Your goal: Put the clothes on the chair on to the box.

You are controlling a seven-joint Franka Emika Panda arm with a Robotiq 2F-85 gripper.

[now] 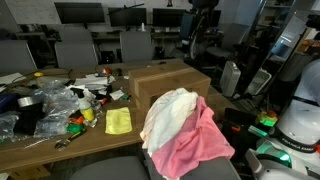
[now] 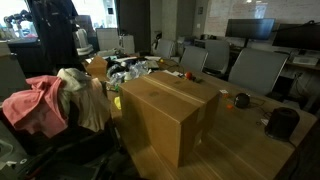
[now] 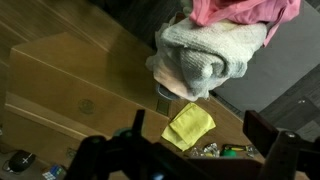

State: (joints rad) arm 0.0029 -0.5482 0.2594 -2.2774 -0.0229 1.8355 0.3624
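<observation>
- The gripper (image 3: 193, 128) is empty, fingers apart
- The clothes (image 1: 185, 128) could slip off the chair (image 1: 110, 170) if grabbed badly
- They may miss the box (image 1: 165, 78)

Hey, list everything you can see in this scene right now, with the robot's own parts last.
Plain brown cardboard box: one, brown, on the wooden table.
Soft fabric clothes: a pile, white and pink, draped on the grey office chair.
Small flat cloth: one, bright yellow, on the table by the box.
Mixed clutter: a heap, mostly clear plastic, on the table.
Squarer-backed chairs: several, grey, behind the table.
Computer monitors: several, dark, at the back.
Robot gripper: one, black, open and empty, above the table.
</observation>
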